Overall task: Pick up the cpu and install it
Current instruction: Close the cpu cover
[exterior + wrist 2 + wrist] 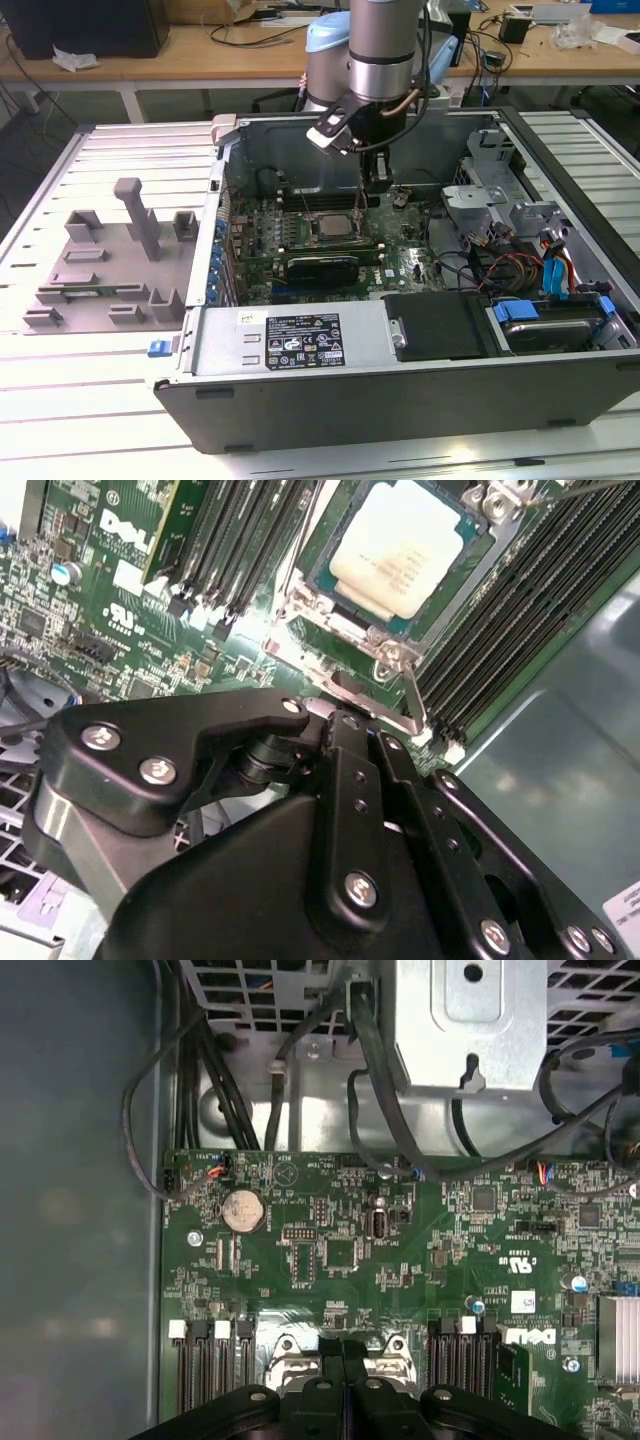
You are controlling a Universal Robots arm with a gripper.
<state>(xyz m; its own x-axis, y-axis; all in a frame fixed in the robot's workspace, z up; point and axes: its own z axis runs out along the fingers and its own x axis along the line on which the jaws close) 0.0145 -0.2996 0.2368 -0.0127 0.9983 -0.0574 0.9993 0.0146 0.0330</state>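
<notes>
The cpu (pixel 398 550), a silvery square with a thin pale rim, lies flat in the dark socket frame (pixel 330 605) on the green motherboard (pixel 410 262). In the exterior view the cpu (pixel 334 223) sits near the board's middle, and my gripper (pixel 376 188) hangs just beyond it toward the case's back wall. Its black fingers (pixel 333 1365) are pressed together with nothing between them, close over the socket's metal bracket (pixel 292 1348). In the second wrist view the gripper (pixel 345 720) tips sit beside a bent metal lever (pixel 411 698) at the socket's edge.
The open computer case (pixel 300 385) walls the board in. A drive cage (pixel 500 190) and cables (pixel 510 268) fill the exterior view's right. Memory slots (pixel 250 540) flank the socket. A grey tray with upright blocks (pixel 110 262) lies outside the case at the exterior view's left.
</notes>
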